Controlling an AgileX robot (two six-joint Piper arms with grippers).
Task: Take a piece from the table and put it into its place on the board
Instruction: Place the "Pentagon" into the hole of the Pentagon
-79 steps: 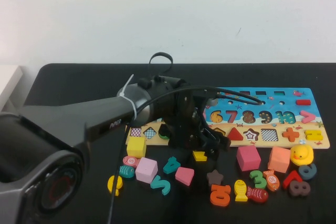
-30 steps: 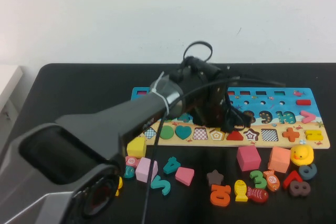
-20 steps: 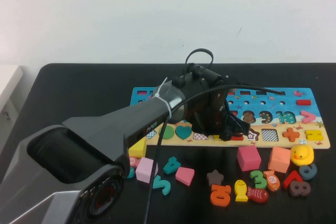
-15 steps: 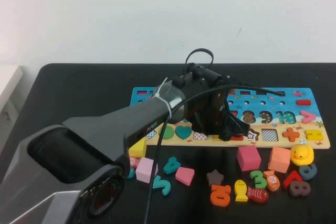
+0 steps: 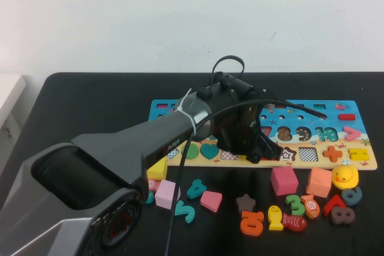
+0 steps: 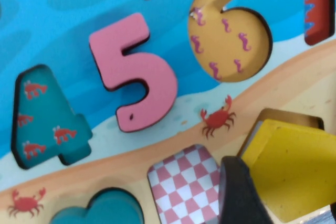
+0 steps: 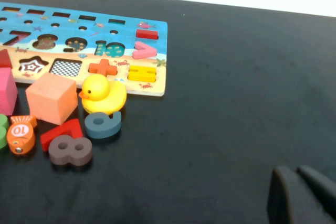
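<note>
Your black counter carries the long puzzle board across its middle, lying flat. Nearer you, loose pieces lie scattered on the bare surface in front of the board: a yellow cube and pink cube toward your left, a teal number, a pink flat piece and a brown star in the centre. Toward your right you have a magenta cube, a salmon cube, a yellow duck touching the board's near edge, and assorted numbers and fish.
</note>
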